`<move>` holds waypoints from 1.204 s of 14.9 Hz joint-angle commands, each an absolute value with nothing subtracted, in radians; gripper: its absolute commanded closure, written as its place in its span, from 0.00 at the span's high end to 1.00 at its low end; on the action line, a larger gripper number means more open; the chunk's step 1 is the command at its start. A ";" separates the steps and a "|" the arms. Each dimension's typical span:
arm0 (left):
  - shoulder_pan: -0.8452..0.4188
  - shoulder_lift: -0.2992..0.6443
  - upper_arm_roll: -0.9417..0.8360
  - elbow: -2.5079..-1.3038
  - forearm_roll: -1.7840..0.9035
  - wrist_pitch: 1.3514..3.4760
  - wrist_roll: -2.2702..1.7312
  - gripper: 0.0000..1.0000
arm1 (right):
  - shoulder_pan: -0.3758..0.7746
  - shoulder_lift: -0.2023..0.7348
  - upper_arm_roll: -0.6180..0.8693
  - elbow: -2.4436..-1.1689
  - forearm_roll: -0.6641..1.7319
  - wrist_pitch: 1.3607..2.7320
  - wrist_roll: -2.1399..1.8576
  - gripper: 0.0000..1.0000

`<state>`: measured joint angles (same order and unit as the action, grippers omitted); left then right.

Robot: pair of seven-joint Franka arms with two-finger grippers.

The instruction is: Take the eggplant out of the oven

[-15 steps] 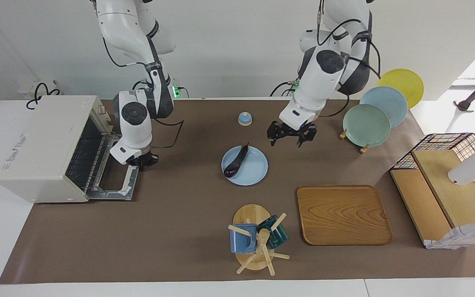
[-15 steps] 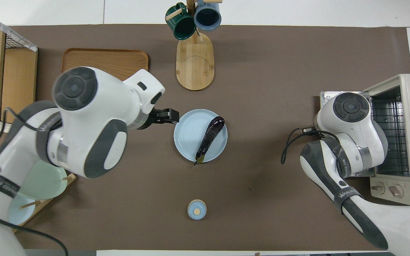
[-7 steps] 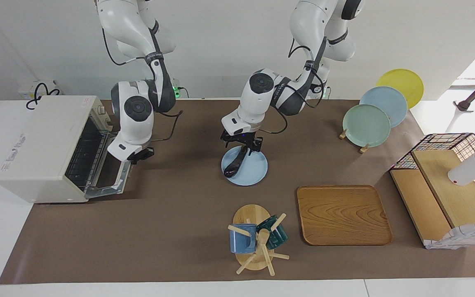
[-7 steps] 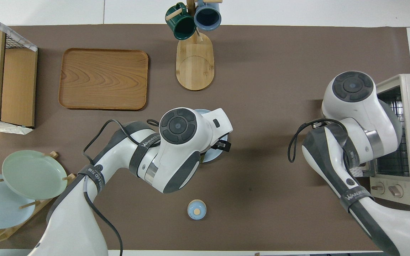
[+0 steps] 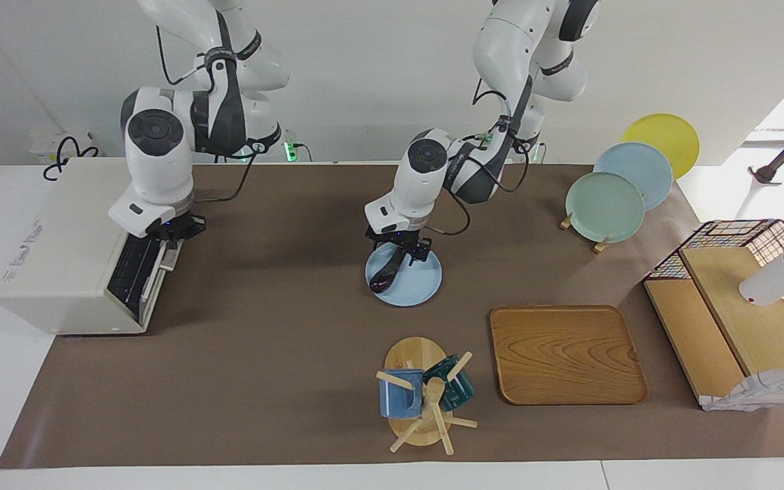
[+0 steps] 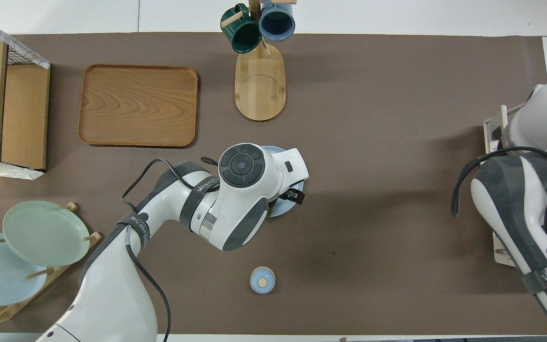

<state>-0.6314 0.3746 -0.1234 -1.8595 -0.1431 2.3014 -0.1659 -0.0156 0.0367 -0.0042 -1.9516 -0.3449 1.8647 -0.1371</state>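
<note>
The eggplant [image 5: 388, 271] lies on the light blue plate [image 5: 418, 286] at mid-table, well apart from the oven [image 5: 65, 245] at the right arm's end. The left gripper [image 5: 399, 246] is low over the eggplant's stem end, fingers spread on either side of it. The right gripper [image 5: 173, 231], fingertips pressed together, is at the top edge of the oven's almost closed door [image 5: 140, 275].

Dark purple eggplant [image 5: 386, 273], pale blue plate [image 5: 419, 286].
</note>
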 commanded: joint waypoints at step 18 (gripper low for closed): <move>-0.609 0.403 -0.117 -1.868 -0.156 2.336 -0.146 0.00 | -0.130 -0.072 0.011 -1.855 -0.061 1.681 -0.311 1.00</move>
<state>-0.6203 0.4062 -0.1184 -1.8632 -0.1431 2.3400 -0.1575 -0.1316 -0.0702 0.0099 -1.9004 -0.1043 1.7160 -0.2944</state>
